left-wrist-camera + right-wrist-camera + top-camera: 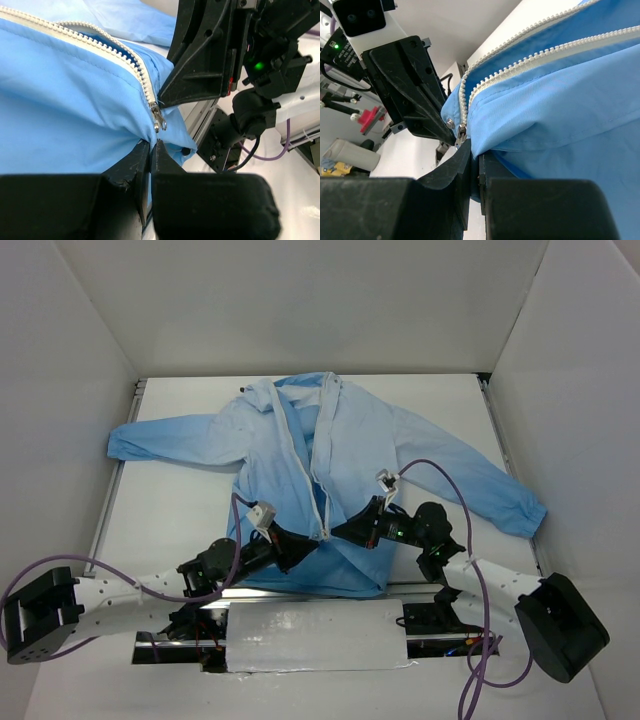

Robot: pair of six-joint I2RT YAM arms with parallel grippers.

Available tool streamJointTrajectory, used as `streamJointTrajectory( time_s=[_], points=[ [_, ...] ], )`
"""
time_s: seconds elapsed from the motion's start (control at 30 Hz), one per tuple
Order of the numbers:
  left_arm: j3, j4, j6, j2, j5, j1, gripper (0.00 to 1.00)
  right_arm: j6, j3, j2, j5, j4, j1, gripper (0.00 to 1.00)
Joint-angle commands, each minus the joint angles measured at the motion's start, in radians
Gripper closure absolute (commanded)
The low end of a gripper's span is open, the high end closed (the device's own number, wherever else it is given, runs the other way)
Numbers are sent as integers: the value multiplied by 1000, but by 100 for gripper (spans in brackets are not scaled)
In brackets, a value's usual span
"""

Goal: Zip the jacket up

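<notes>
The light-blue jacket (330, 455) lies spread on the table, collar at the far side, front open along its white zipper strip (305, 465). My left gripper (305, 548) and right gripper (340, 532) meet at the bottom of the zipper near the hem. In the left wrist view my left gripper (151, 145) is shut on the jacket fabric just below the metal zipper slider (158, 119). In the right wrist view my right gripper (476, 154) is shut on the jacket fabric beside the slider (461, 136). The two rows of teeth (530, 60) stay apart above the slider.
White walls enclose the table on three sides. A white panel (315, 633) and a metal rail lie at the near edge between the arm bases. Purple cables (440, 468) loop over the right sleeve and beside the left arm.
</notes>
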Motion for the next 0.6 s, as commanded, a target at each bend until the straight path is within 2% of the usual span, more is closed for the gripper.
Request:
streamJointTrajectory(
  time_s=[0.0, 0.27, 0.47, 0.57],
  points=[
    [-4, 62, 27, -21, 59, 1, 100, -35, 49, 11, 4, 0, 2, 100],
    [-18, 111, 43, 17, 148, 1, 100, -34, 97, 40, -22, 3, 2, 98],
    [-26, 142, 55, 32, 165, 1, 100, 22, 92, 100, -111, 144, 2, 100],
    [-34, 157, 63, 20, 177, 1, 100, 5, 109, 123, -137, 96, 2, 100]
  ],
)
